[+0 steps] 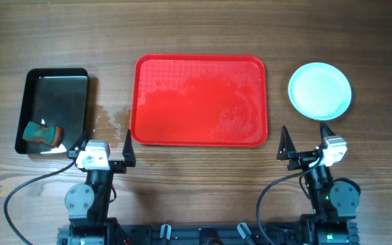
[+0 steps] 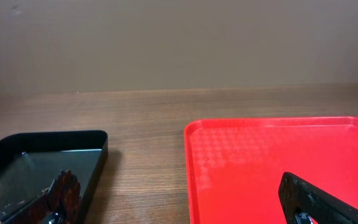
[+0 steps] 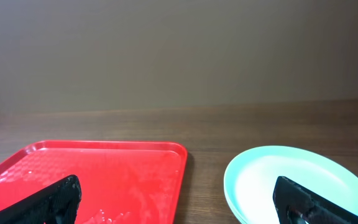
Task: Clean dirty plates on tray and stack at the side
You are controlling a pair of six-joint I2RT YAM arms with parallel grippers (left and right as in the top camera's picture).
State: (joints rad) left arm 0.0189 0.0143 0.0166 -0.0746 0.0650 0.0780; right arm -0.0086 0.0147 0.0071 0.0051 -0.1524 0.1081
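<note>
overhead: rounded red plastic tray (image 1: pixel 199 101) is lying mid-worktop (image 1: pixel 196 177), round pale plates (image 1: pixel 320 90) sitting apart to its right, possibly stacked | right wrist alone is showing wet film on tray | left claw (image 1: pixel 103 144) and right claw (image 1: pixel 305 136) are hanging released

Overhead looks straight down on the whole table (image 1: pixel 196 27); wrist views sit low, facing forward — both catch the tray (image 1: pixel 199 102).

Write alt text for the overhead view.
A bare red tray lies mid-table, a pale plate, maybe a stack, to its right. A black pan holding a sponge sits left; the left gripper and right gripper hang open in front.
</note>
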